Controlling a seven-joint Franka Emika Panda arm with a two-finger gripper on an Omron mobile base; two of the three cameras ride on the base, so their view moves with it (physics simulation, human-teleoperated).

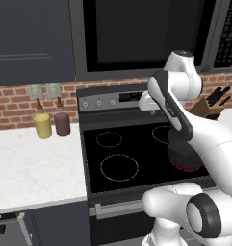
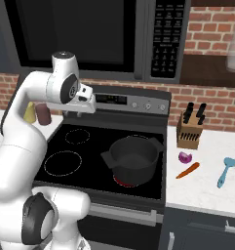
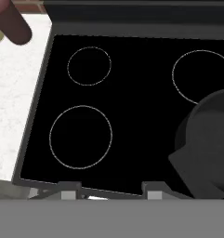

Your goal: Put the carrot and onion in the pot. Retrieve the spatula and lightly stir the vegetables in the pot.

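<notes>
The tool hangs above the stove's back edge; its jaws are open. The empty dark pot sits on the front right burner. On the desk lie the purple onion, orange carrot and blue-handled spatula.

Kitchen, rendered. Red brick backsplash along the rear wall. Black glass cooktop with ringed burners, grey control panel behind it. Microwave mounted above the range, keypad at its right. Dark blue upper cabinet to the left. White speckled counters flank the stove. Twin wall outlets on the brick. Even, soft lighting.
</notes>
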